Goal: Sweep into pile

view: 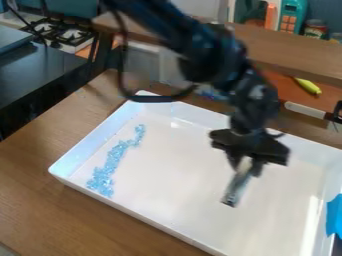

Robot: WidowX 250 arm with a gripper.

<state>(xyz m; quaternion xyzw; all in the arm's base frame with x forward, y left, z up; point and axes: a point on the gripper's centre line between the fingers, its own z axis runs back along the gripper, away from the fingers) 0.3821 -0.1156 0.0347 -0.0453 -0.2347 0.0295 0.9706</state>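
Over the right half of the white tray (167, 220), the black gripper (246, 167) hangs down, shut on a slim grey tool (237, 187). The tool slants down to the left and ends in a darker tip above the tray floor; whether the tip touches the floor I cannot tell. Small light-blue pieces (112, 162) lie in a long, uneven band along the tray's left side, thicker at the near end and thinner toward the back. The tool is well to the right of them.
Raised walls surround the tray on a brown wooden table (33, 185). Something bright blue (334, 216) hangs at the tray's right edge. Behind stand a wooden shelf (294, 50), a yellow object (308, 86) and, back left, a toy stove (60, 32). A black cable loops beside the arm.
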